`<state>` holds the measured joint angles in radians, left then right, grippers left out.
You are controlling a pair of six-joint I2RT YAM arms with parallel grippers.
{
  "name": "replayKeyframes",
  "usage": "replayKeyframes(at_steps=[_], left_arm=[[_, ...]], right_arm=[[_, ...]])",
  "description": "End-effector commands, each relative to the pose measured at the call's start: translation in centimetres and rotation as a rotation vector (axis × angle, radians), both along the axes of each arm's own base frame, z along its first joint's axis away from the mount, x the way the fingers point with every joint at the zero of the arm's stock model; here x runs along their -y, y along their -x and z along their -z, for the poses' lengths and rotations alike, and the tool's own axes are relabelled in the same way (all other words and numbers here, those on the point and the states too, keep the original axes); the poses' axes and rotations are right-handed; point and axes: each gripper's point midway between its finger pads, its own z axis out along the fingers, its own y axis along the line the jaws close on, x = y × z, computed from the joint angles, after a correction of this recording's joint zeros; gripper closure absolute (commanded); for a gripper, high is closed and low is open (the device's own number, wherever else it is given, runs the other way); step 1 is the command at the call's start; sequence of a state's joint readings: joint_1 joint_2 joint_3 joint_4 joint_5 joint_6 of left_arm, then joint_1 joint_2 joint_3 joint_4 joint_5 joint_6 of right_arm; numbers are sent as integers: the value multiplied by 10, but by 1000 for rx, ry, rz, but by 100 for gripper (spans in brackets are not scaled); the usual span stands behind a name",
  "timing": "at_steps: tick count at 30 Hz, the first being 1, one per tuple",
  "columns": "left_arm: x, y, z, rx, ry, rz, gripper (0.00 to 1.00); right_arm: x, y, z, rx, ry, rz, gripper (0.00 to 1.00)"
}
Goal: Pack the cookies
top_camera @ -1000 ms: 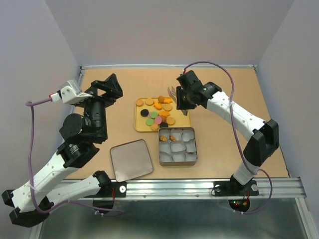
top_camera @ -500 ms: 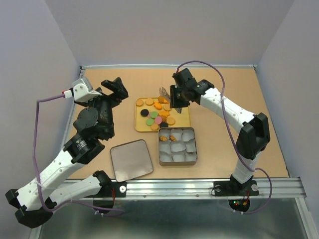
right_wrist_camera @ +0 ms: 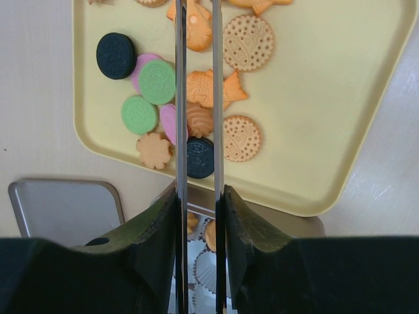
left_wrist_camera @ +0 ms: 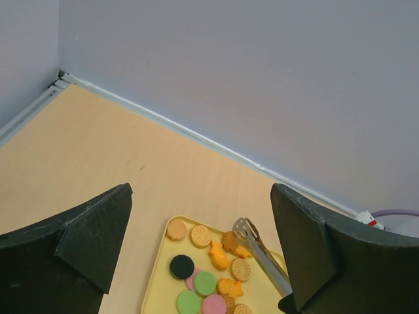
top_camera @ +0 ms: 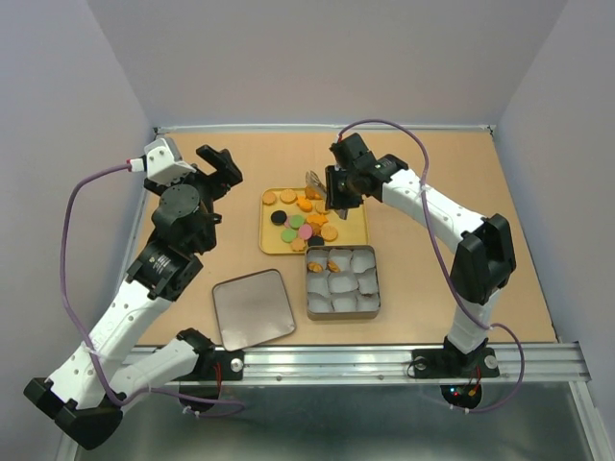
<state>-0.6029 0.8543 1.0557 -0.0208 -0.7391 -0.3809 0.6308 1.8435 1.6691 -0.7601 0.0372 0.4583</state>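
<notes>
Cookies (right_wrist_camera: 247, 42), dotted discs and fish shapes, lie on a yellow tray (right_wrist_camera: 340, 131) beyond the right fingers (right_wrist_camera: 157, 242), closed on thin metal tongs (right_wrist_camera: 181, 98); left fingers (left_wrist_camera: 85, 235) gape wide.

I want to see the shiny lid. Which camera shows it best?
The top external view: the whole lid lies flat there, unobstructed. The right wrist view catches only part of it; the left wrist view misses it.
</notes>
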Motion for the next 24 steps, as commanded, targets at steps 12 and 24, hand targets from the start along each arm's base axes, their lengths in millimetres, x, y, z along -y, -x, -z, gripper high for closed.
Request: replayKeyframes(at_steps=[12, 24], left_arm=[[7, -5, -7, 5, 38, 44, 2], [11, -9, 1, -16, 35, 53, 2]], right_arm=[[-6, -18, -19, 93, -26, 18, 58], [-2, -14, -1, 60, 1, 19, 59]])
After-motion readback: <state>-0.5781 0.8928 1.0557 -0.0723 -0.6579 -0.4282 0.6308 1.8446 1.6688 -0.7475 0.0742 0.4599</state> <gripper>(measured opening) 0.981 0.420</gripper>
